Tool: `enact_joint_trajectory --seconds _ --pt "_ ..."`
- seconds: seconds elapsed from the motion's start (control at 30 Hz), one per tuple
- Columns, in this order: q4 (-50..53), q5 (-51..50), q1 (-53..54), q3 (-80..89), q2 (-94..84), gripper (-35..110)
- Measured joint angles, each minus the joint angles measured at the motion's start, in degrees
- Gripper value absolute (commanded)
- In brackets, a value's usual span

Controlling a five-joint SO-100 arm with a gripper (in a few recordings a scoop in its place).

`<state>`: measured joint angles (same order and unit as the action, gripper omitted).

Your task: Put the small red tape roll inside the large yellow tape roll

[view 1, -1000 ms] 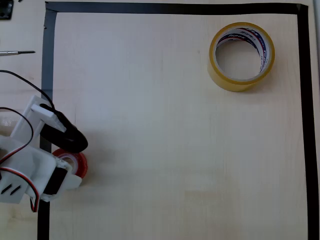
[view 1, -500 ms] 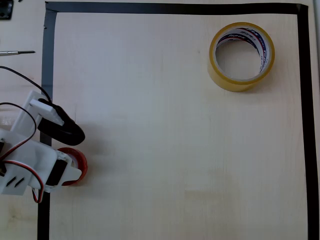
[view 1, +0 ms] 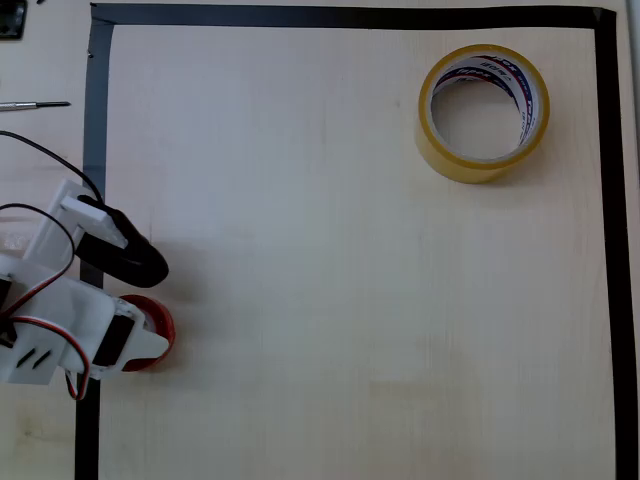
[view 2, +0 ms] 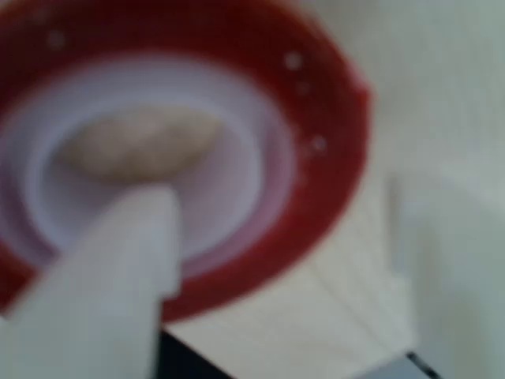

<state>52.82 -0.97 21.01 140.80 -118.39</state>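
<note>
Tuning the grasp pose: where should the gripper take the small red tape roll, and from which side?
Pinch the ring wall from above, one finger inside the core, one outside. The small red tape roll lies flat with its hole facing up; in the wrist view a white finger already sits in the whitish core. The gripper looks placed for that.

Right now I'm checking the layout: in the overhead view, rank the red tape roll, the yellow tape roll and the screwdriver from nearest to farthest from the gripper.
1. small red tape roll, under the gripper.
2. screwdriver, upper left.
3. large yellow tape roll, upper right.
</note>
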Motion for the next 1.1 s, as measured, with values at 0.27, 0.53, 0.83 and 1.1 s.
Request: enact_joint_trajectory --seconds 0.27,0.53,0.83,1.1 --pt "-2.02 0.00 -0.09 0.00 2.02 14" --pt "-2.20 0.00 -0.97 0.00 4.31 12" --pt "-1.93 0.00 -1.58 -1.58 11.25 7" --pt "0.70 0.00 -1.67 -5.19 15.38 0"
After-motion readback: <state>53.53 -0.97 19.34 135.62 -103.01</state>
